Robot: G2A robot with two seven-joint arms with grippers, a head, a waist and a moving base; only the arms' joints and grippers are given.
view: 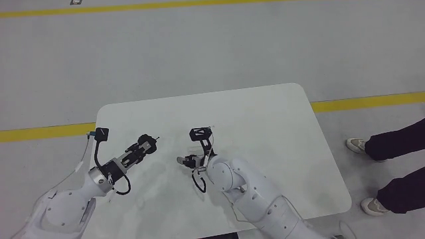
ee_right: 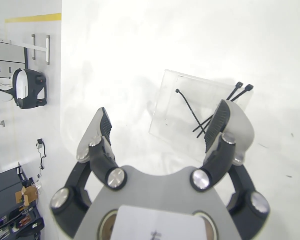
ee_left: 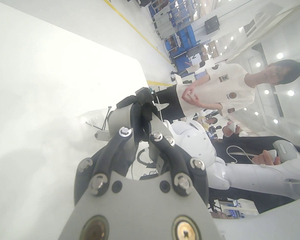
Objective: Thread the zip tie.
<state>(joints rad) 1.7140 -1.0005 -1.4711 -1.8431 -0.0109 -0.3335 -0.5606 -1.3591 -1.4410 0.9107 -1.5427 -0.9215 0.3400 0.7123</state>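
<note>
Now, zip ties [ee_right: 190,108]: we've got a few black ones crossed in a loose bundle on the clear tray [ee_right: 168,93], right of centre in the right wrist frame, all on the white table [view: 279,126].
Right gripper [ee_right: 162,107]: spread wide and holding nothing; we see both ribbed pads [ee_right: 218,121] bare.
Which way they lie: just past the right-hand finger in that frame, with the tails tucked behind its pad and two heads poking out toward the upper right.
Long axis: two ties run on a diagonal from lower centre to upper right, and a third crosses them the other way. We reckon the jaws want turning across one strand, not along it.
Left gripper [view: 149,144]: pads pinched together, and we can't make out anything between them. It sits left of centre in the top frame, apart from the tray.
Nearer arm: the right one, we judge. Its fingers are just beside the bundle, so the pick looks like its job.
</note>
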